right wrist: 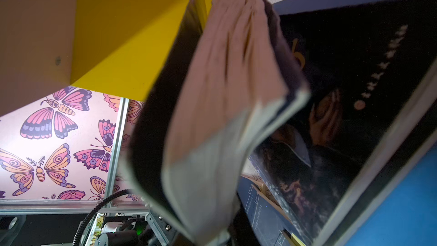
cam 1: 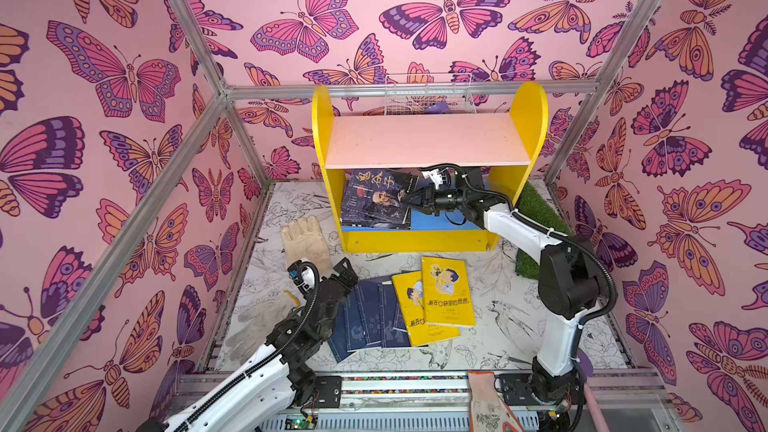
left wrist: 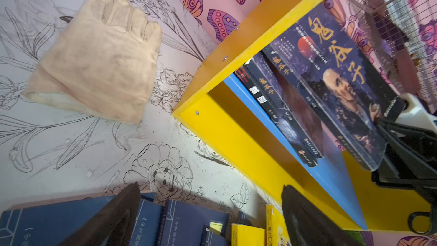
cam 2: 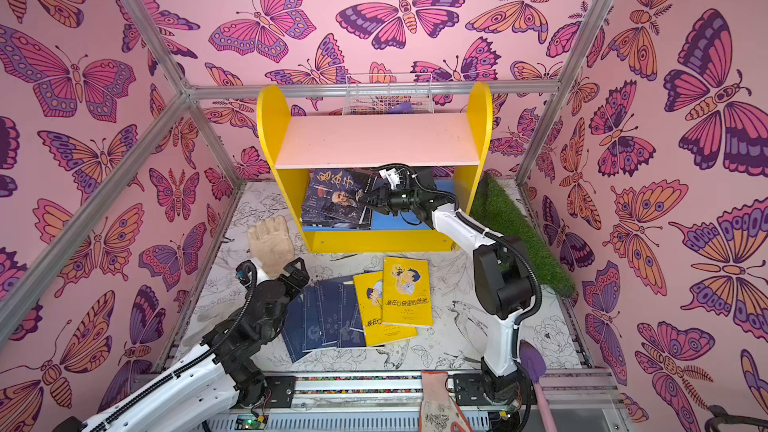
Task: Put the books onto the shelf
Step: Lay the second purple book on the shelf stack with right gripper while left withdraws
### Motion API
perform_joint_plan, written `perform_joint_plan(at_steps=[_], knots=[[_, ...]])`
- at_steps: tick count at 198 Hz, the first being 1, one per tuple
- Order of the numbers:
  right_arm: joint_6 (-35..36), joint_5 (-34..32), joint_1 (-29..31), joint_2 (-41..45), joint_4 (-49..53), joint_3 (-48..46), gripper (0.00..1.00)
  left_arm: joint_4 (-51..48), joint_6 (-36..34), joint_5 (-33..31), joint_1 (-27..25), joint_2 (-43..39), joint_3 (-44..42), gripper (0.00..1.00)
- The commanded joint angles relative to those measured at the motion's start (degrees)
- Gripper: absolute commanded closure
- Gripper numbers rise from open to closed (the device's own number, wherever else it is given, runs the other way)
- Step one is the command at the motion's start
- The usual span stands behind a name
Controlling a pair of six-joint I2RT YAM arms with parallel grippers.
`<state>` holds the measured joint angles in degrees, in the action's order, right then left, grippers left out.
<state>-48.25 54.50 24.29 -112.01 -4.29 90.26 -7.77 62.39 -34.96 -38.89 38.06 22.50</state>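
navy-black paperback (cam 1: 380, 193) is pinched at its right edge by my right gripper (cam 1: 411, 200), inside the shelf's (cam 1: 415, 241) lower bay. it tilts left onto the dark books (left wrist: 283, 114) by the side panel, pink board (cam 1: 424, 139) close overhead. my left gripper (left wrist: 210, 216) is spread wide above the navy books (cam 1: 365, 317), beige glove (cam 1: 305, 241) near.
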Motion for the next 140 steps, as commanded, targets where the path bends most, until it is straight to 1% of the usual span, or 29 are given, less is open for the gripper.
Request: perform_joint_plan(at_steps=[1, 27, 50, 73, 93, 113, 140], knots=[[2.66, 3.88, 0.21, -2.16, 2.02, 4.22, 1.00, -1.76, 0.86, -0.30, 0.45, 1.33, 1.11, 0.05], [1.83, 5.95, -1.08, -1.32, 1.02, 3.10, 1.00, -1.27, 1.17, 0.55, 0.47, 2.57, 1.27, 0.05], [-0.45, 9.21, -2.39, -0.83, -0.90, 2.32, 1.00, -1.10, 1.24, 0.66, 0.44, 2.97, 1.32, 0.05], [-0.44, 10.92, -2.95, -0.33, -1.15, 1.79, 1.00, -0.87, 1.33, 0.97, 0.48, 3.71, 1.58, 0.05], [-0.23, 11.17, -3.16, 0.31, -1.03, 1.10, 1.00, -0.50, 1.50, 1.55, 0.49, 4.49, 1.76, 0.05], [1.82, 10.71, -3.24, 0.54, 1.57, 1.19, 1.00, -0.02, 1.75, 2.08, 0.46, 5.24, 1.79, 0.05], [3.51, 9.25, -3.01, -1.88, 4.74, 3.55, 0.99, 0.36, 2.03, 2.43, 0.46, 5.69, 1.83, 0.05]])
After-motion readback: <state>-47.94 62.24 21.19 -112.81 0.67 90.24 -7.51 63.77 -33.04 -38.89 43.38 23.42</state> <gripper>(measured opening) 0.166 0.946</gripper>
